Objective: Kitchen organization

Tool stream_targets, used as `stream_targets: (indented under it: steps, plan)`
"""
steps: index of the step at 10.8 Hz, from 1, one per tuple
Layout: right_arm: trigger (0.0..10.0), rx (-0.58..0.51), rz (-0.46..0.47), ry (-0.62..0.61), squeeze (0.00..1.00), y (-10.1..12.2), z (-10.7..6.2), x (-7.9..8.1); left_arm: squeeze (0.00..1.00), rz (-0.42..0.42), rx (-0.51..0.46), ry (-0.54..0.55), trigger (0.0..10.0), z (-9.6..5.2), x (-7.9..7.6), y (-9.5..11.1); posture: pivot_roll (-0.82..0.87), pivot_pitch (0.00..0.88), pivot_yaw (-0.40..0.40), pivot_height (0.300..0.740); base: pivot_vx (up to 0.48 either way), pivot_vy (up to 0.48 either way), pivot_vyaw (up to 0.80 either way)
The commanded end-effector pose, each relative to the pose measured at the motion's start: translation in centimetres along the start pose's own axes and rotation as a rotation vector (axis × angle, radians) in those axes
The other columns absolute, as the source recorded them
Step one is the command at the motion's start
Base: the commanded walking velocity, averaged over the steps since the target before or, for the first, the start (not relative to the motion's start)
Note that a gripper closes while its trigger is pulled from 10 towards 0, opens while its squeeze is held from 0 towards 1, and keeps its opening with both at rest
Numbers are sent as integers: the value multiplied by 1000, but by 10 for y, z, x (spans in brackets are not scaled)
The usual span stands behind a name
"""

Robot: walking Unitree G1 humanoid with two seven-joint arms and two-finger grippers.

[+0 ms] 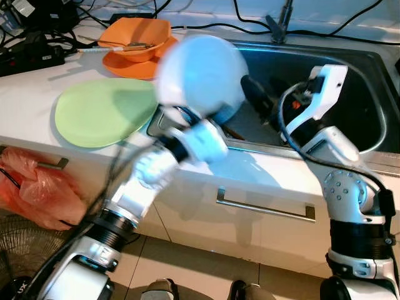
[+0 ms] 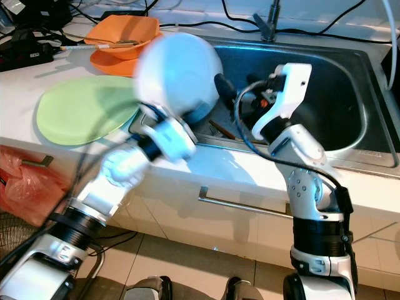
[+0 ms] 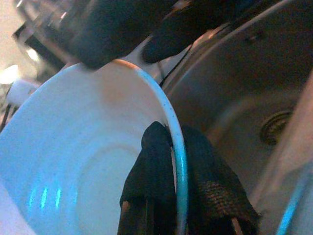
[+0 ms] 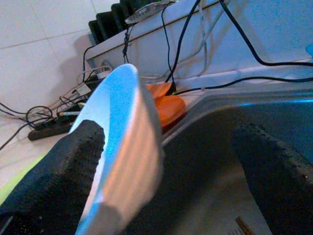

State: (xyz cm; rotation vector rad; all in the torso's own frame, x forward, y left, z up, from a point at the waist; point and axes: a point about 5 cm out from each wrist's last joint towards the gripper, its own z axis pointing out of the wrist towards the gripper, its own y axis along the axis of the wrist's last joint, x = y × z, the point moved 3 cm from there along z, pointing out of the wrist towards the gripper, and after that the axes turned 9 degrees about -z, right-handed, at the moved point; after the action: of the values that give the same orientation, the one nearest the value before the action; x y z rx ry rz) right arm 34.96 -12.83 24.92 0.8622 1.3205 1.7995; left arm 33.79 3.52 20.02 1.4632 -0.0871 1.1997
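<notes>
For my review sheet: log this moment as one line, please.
left tool: shut on white bowl rim, held over sink edge | right tool: open, over sink | green plate, orange bowl: on counter

White bowl [image 3: 73, 161]: glazed, glossy, smooth, looks ceramic. Sink [image 2: 350, 94]: brushed metal with dull sheen; drawer handle [image 1: 265, 206] on the bench front also metal. Left gripper fingers [image 3: 215, 191]: black, coarse woven cloth texture; green plate [image 1: 103, 112] matt.

My left gripper [image 1: 201, 119]: holding the white bowl [image 1: 203, 72] above the sink [image 1: 350, 94] edge.
Green plate [image 1: 103, 112]: flat on my counter [image 1: 37, 81].
</notes>
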Motion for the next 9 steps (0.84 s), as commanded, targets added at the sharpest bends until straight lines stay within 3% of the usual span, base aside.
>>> stream_targets:
  steps: [1,3,5,7,8,9]
  plan:
    - [10000,-5,8,9,0,4,1,0,0,32,-26,-17,0,-1,-5,3,122,127,61,740,0,0,0]
    - [10000,6,-3,28,0,7,1,-2,0,1,19,-49,0,0,-18,-7,122,127,61,740,0,0,0]
    - [9412,41,-1,43,0,3,2,-1,0,87,-25,-56,0,5,-19,2,122,127,61,740,0,0,0]
    - [10000,166,108,93,0,-11,2,-2,0,107,-95,-62,0,5,-26,17,122,127,61,740,0,0,0]
    - [8275,191,111,98,0,-11,4,-5,0,102,-99,-63,0,5,-27,17,120,138,51,740,0,0,0]
    - [0,205,99,92,0,-8,8,-11,0,102,-101,-63,0,5,-29,17,118,140,47,740,0,0,0]
